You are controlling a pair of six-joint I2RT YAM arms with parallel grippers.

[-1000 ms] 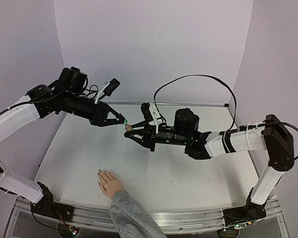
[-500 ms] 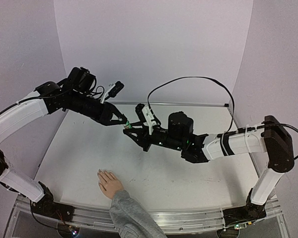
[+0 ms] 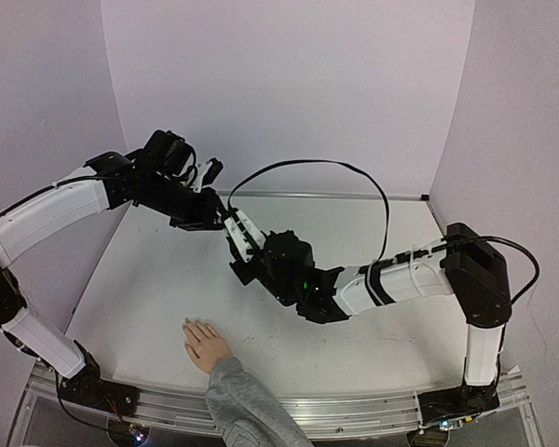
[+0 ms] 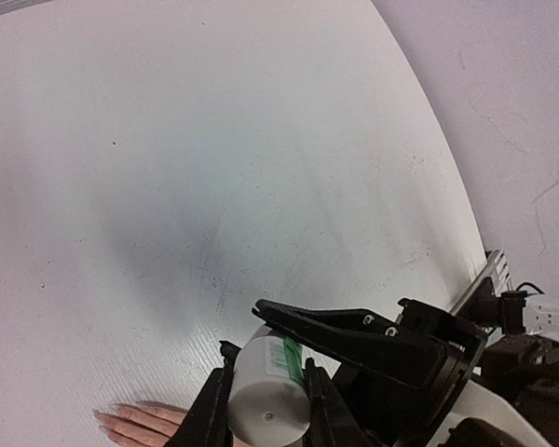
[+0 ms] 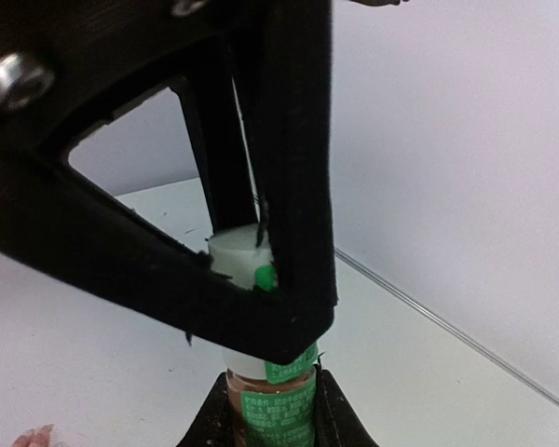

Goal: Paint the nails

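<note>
The mannequin hand (image 3: 205, 343) lies palm down near the table's front edge, in a grey knit sleeve (image 3: 247, 402). Its pale nails (image 3: 188, 324) point to the far left; fingertips also show in the left wrist view (image 4: 130, 421). A small polish bottle (image 5: 272, 410) with a green label is held in the air above mid table. My right gripper (image 5: 268, 414) is shut on the bottle's body. My left gripper (image 4: 265, 372) is shut on its white cap (image 4: 270, 402). In the top view the left gripper (image 3: 224, 222) and the right gripper (image 3: 238, 250) meet at the bottle.
The white table (image 3: 401, 233) has lilac walls at the back and both sides. The right arm (image 3: 401, 275) stretches low across the table's middle, with its black cable (image 3: 307, 166) looping above. The left arm (image 3: 56, 209) reaches in from the left.
The right gripper has carried the bottle a little to the left and turned. The left gripper has closed in from the left onto the bottle's cap. The hand has not moved.
</note>
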